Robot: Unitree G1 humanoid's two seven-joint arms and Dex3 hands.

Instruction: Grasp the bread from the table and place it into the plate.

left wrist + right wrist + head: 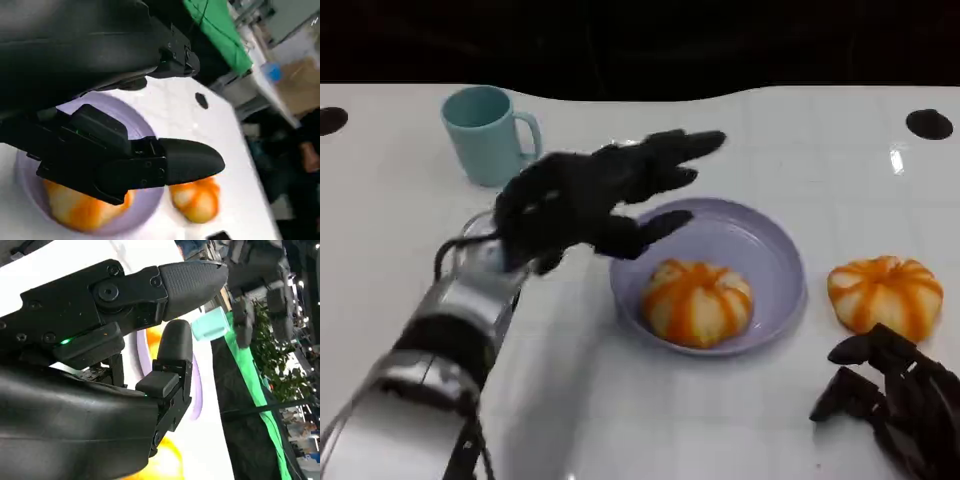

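the empty left hand is hovering spread at frame centre; the right hand, lower right, is hanging loosely open and risking nudging the second bread away from the plate.

The left hand is hovering, fingers spread and holding nothing. The right hand is resting low, fingers loosely curled, empty.

A teal mug stands upright near the far left of the white counter, handle to the right.
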